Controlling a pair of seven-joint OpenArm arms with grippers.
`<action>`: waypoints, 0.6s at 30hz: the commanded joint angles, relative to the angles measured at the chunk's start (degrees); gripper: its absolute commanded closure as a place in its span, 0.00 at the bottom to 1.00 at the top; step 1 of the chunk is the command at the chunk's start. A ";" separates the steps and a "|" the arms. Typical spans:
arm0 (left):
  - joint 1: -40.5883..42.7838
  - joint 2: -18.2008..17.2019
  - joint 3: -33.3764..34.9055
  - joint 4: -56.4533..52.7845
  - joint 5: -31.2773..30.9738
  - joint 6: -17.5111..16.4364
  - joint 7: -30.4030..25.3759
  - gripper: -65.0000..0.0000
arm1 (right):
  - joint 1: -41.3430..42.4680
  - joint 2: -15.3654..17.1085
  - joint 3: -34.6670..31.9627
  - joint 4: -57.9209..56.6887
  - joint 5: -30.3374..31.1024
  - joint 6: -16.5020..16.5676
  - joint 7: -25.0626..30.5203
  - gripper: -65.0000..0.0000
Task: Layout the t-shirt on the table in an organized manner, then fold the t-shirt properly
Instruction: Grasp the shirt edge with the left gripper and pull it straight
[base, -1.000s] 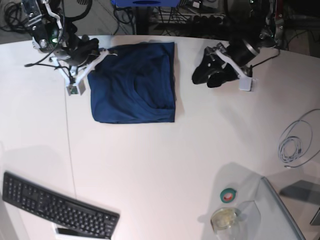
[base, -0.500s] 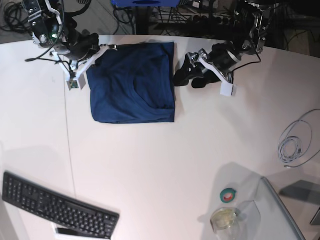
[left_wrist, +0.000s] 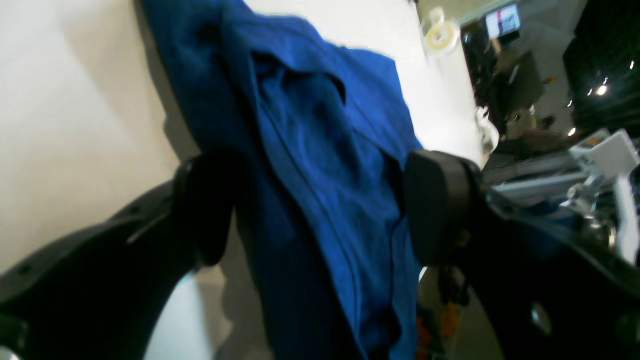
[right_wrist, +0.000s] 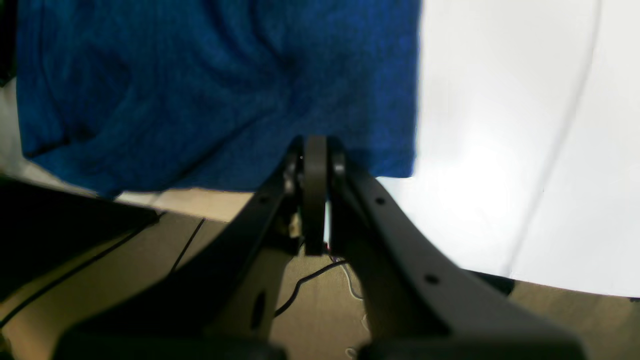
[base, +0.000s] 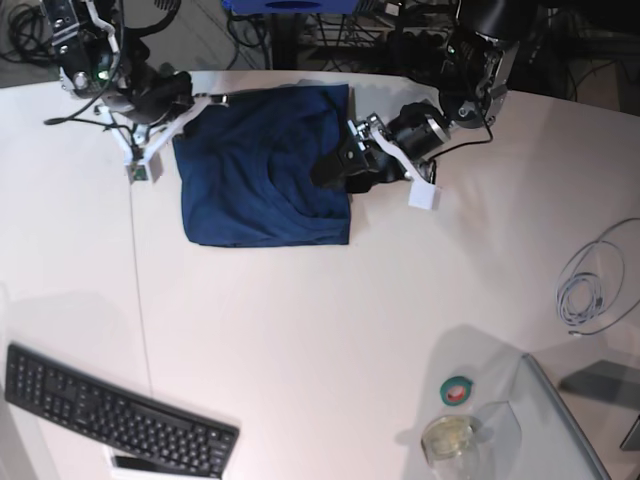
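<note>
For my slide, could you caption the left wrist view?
Open left gripper straddling a raised edge of the dark navy-blue cloth t-shirt on the white table.

t-shirt: left wrist view is blurred; the cloth runs off the top and bottom edges, so its full outline cannot be told.
t-shirt's right edge: in the base view the left gripper covers part of it.
right gripper: tips meet the cloth's edge; whether cloth is pinched cannot be told.
keyboard: just inside the left edge.
jar: too small to tell contents.
</note>
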 joint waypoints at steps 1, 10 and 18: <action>0.33 0.60 0.32 -2.02 2.90 2.52 2.74 0.31 | -0.02 0.27 0.87 1.22 0.19 0.22 0.73 1.00; -1.61 0.51 0.32 -5.27 2.90 2.52 2.83 1.00 | -3.97 -0.17 9.05 1.22 0.27 0.31 8.03 1.00; -6.44 -2.48 0.32 -2.02 7.91 2.52 11.35 1.00 | -4.41 -0.17 11.86 0.87 0.27 0.31 9.08 1.00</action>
